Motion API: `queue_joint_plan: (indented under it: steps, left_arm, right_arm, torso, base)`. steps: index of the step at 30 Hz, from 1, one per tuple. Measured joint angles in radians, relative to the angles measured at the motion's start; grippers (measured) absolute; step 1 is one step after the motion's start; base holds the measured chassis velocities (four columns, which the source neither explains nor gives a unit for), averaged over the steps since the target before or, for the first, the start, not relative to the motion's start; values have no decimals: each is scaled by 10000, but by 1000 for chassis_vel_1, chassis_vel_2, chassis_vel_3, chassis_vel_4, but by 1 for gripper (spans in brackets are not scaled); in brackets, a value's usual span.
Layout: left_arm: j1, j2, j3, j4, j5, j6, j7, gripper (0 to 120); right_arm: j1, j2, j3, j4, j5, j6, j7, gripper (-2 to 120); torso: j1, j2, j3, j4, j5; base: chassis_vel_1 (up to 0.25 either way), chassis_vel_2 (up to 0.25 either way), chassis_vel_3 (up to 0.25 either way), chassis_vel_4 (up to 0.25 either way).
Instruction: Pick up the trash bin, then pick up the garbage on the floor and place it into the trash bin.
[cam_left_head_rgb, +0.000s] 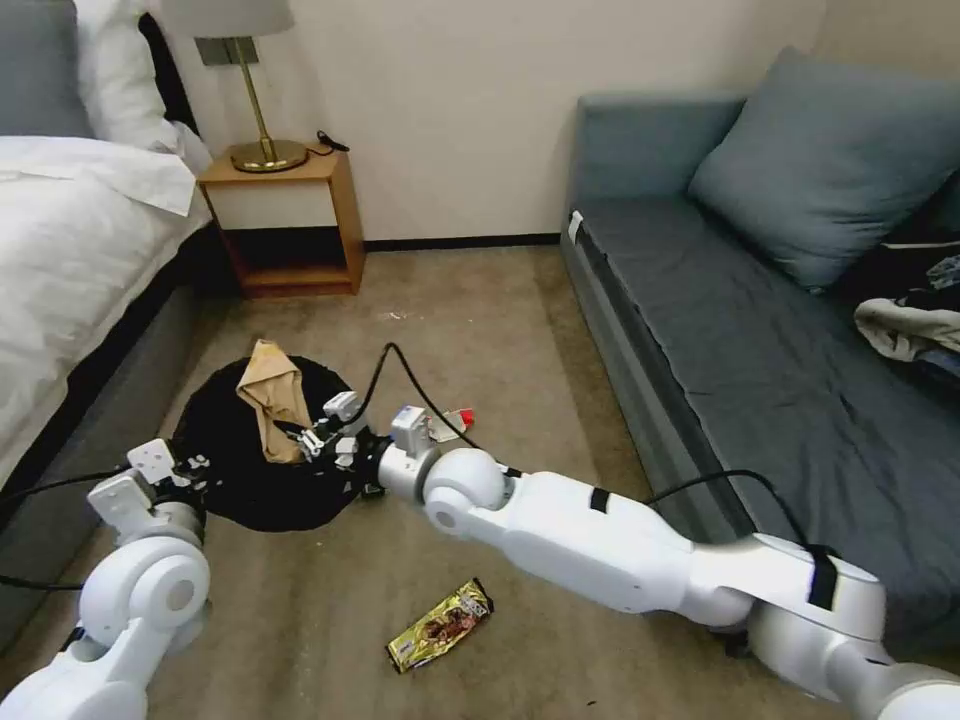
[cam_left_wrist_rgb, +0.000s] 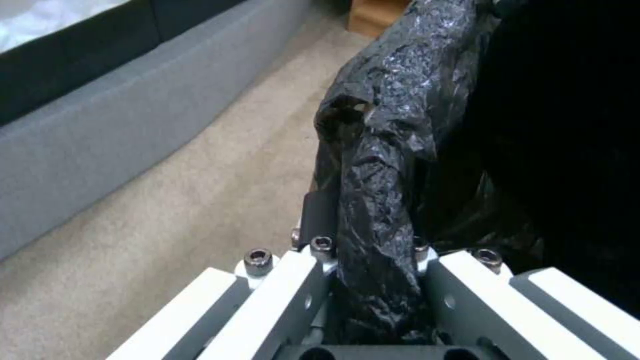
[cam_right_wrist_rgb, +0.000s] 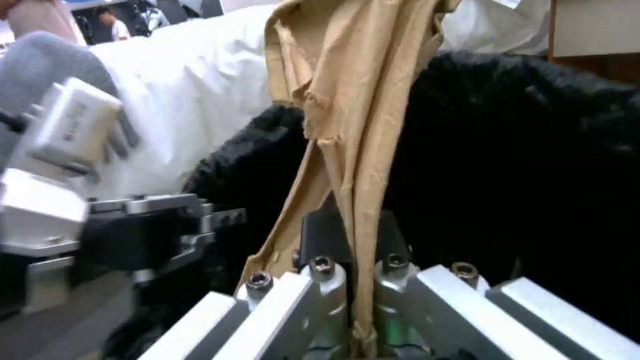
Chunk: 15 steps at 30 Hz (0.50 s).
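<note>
We are seeing the right gripper (cam_left_head_rgb: 300, 437) clamping the tan crumpled paper scrap (cam_left_head_rgb: 272, 397) over the black-lined round bin (cam_left_head_rgb: 262, 495), whose near-left rim the left gripper (cam_left_wrist_rgb: 373, 260) is pinching (bin held). We judge release is next; the gold wrapper (cam_left_head_rgb: 440, 625) is lying nearer.

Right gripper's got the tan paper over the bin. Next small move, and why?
Probably open the right gripper: the tan paper it pinches already hangs over the black-lined mouth of the trash bin, whose bag edge the left gripper clamps. Releasing should drop it inside. The gold wrapper lies on the carpet.
</note>
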<state>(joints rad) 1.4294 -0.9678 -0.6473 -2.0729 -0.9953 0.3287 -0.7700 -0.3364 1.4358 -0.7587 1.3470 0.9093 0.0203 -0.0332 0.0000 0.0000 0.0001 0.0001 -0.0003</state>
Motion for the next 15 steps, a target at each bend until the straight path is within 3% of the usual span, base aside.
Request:
queue_joint_plan:
  steps: [8, 15]
  left_arm:
    - [-138, 29, 46, 45, -52, 20, 0, 3]
    - [-161, 34, 71, 76, -66, 29, -8, 3]
  right_arm:
    - [-82, 509, 66, -788, -497, 274, -152, 1]
    - [-250, 535, 30, -895, -811, 355, -84, 30]
  torso:
    - [0, 0, 0, -1, 0]
    - [0, 0, -1, -2, 1]
  base:
    - [0, 0, 0, 0]
    - [0, 0, 0, 0]
